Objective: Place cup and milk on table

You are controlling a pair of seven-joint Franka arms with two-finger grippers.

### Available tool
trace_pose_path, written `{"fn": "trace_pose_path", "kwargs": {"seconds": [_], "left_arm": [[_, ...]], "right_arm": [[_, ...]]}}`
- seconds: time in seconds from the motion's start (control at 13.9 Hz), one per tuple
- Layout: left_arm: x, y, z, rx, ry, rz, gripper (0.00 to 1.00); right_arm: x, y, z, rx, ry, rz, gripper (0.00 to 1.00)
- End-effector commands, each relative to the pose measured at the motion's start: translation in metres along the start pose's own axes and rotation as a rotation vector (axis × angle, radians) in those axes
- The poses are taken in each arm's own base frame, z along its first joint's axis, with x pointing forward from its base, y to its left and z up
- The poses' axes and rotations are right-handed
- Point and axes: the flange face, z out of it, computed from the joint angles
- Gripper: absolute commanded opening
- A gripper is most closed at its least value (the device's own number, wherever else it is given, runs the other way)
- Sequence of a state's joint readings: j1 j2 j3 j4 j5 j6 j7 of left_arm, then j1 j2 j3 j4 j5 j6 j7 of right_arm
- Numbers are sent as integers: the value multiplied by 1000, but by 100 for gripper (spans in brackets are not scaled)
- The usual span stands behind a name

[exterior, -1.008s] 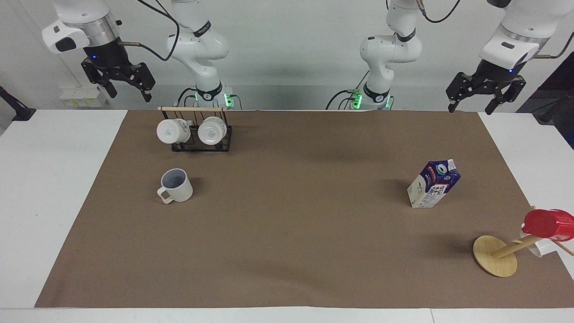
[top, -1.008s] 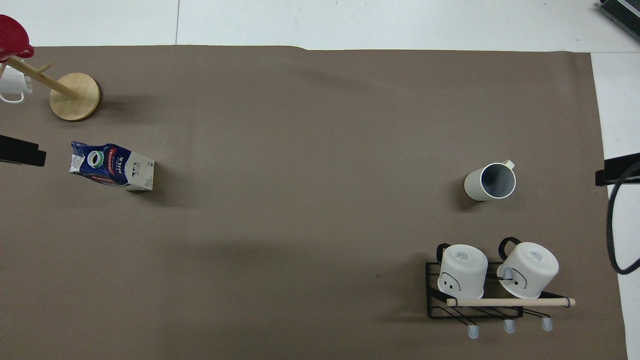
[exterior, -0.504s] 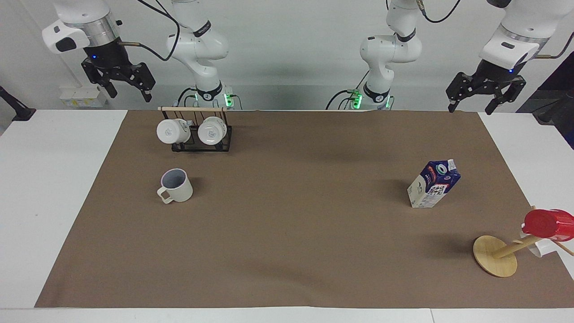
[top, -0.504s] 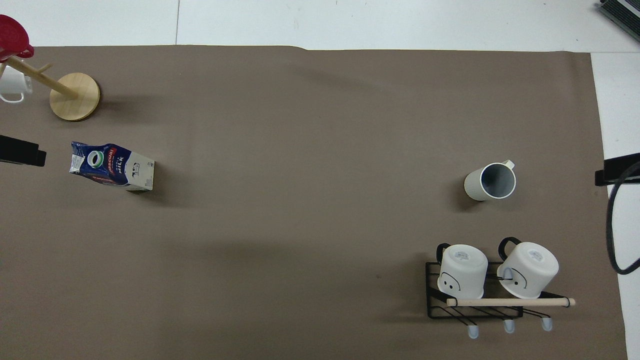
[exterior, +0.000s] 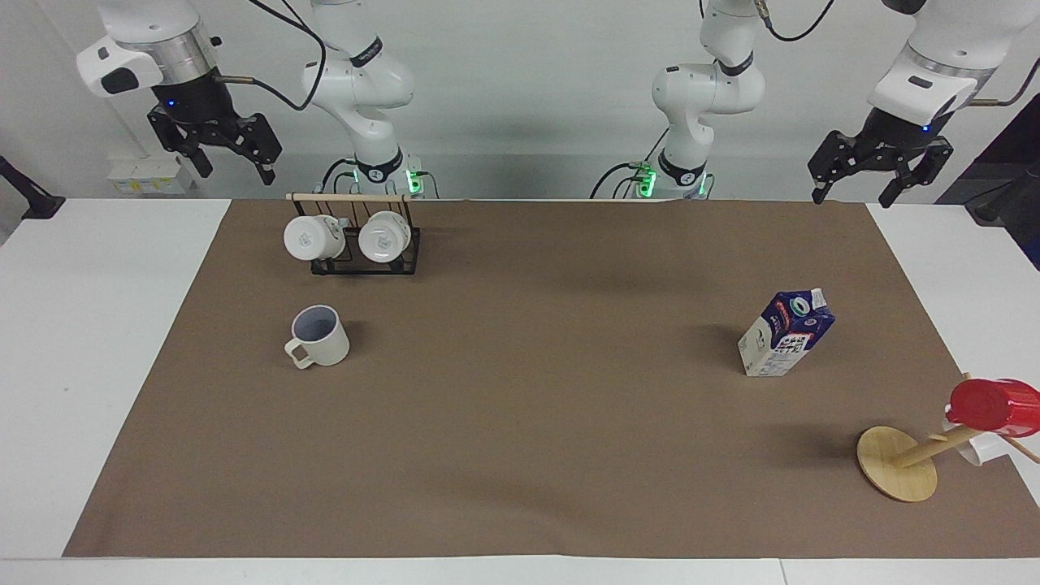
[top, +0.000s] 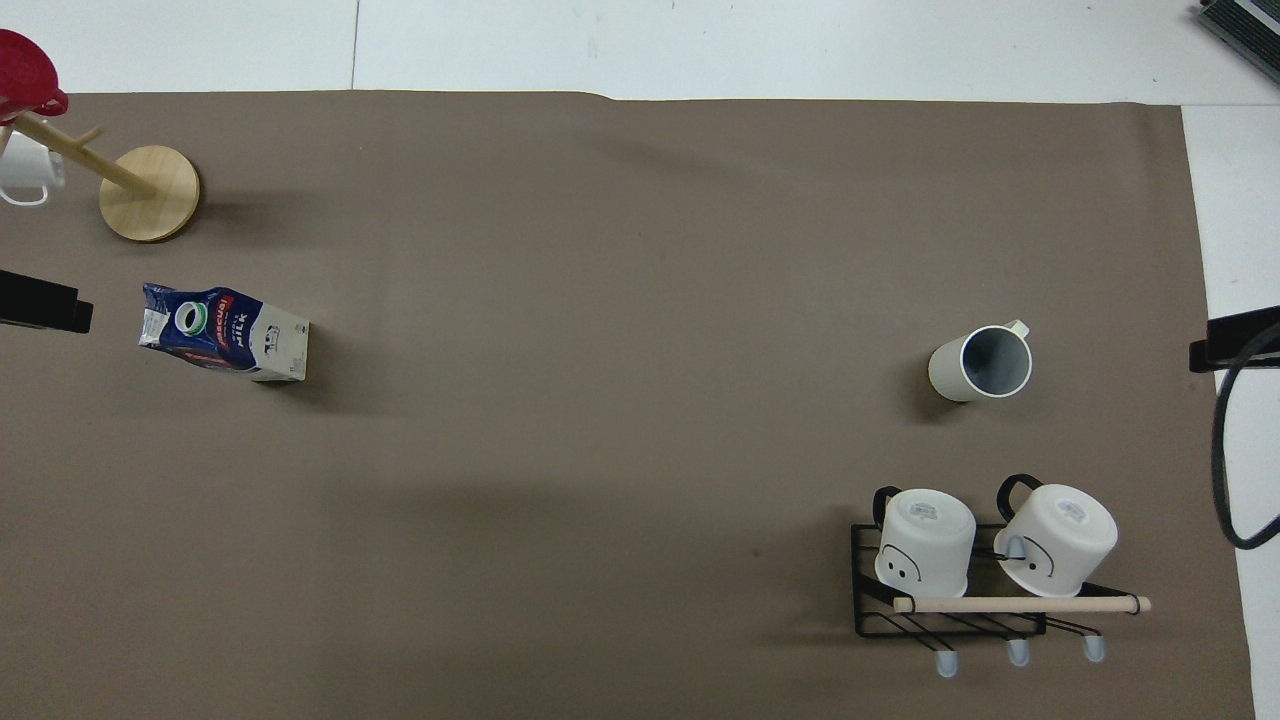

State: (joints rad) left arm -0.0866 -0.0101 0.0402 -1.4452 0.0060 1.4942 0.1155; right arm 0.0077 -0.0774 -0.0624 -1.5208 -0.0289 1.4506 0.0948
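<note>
While both of our arms wait raised over the two sides of the table [exterior: 49,341], we hold nothing in either hand. Our right gripper [exterior: 231,162] hangs over the brown mat's side at the right arm's end, its fingers spread wide with only air between them. Our left gripper [exterior: 857,188] hangs over the mat's side at the left arm's end, its fingers likewise parted and bare. We see the cup [exterior: 319,335] standing upright on the mat toward the right arm's end, mouth up, its handle turned away from the robots. It sits farther from us than the black wire rack [exterior: 366,262], well apart from it; on that rack two white mugs [exterior: 313,237] lie tipped with their bottoms showing. Toward the left arm's end, the milk [exterior: 786,333] stands upright on the mat, spout ring on its blue top. Farther from us than the milk, near the mat's corner, a wooden mug tree [exterior: 898,465] carries a red cup [exterior: 993,405] and a small white one.
</note>
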Motion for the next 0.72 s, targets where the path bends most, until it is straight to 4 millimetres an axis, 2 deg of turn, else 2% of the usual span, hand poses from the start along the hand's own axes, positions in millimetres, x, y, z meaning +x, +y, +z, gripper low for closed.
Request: {"fn": "trace_pose_path", "kwargs": {"seconds": [0.0,0.65], "left_arm": [[-2,0,-4,-12,4,12,100],[-3,2,-5,-12,4,17,100]], "right_arm": [[-3,1,0,-12,0,-16,100],[-2,3,7,-8,16,-8,100]]}}
